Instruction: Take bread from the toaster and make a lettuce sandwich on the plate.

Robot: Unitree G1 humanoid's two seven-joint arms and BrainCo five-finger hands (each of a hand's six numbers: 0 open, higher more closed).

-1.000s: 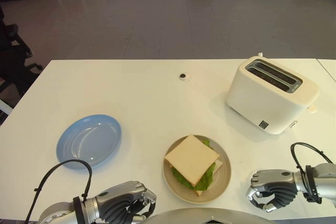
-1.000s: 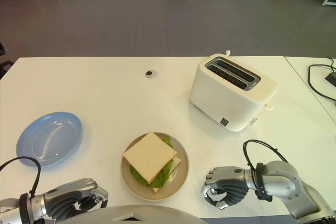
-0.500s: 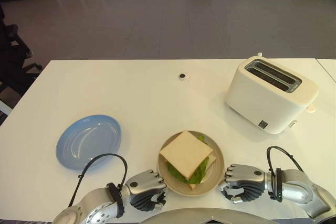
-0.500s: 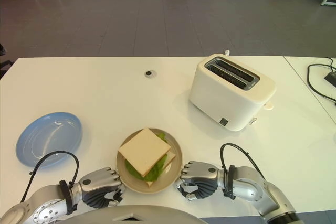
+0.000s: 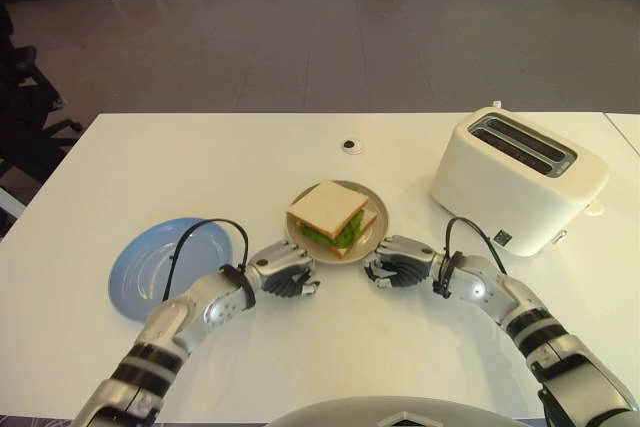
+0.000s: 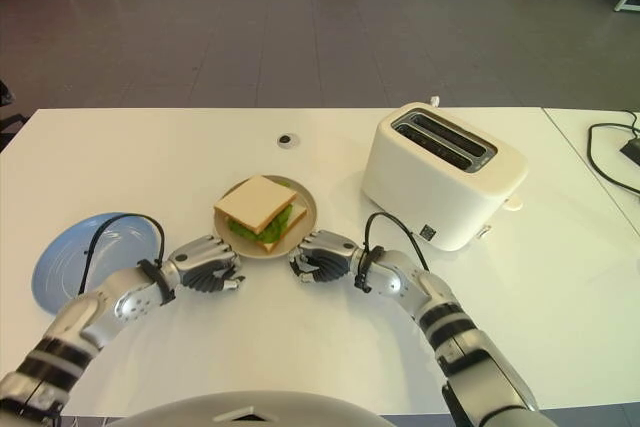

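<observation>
The sandwich [image 5: 330, 213] sits finished on the tan plate [image 5: 379, 215] near the middle of the table [image 5: 200, 167]: 2 bread slices with lettuce [image 5: 345, 235] showing at the near edge. The left hand [image 5: 283, 270] lies at the plate's 7 o'clock and the right hand [image 5: 398, 260] at its 4 o'clock. Both have their fingers curled into loose fists and grip nothing. They are close against the near rim, though I cannot tell if they touch it. Flanking the plate like this probably serves to nudge or steady it rather than lift it. The toaster [image 5: 518, 180], at the plate's 3 o'clock, has 2 empty slots, so the bread step looks done. A blue plate [image 5: 170, 267] lies at 8 o'clock.
</observation>
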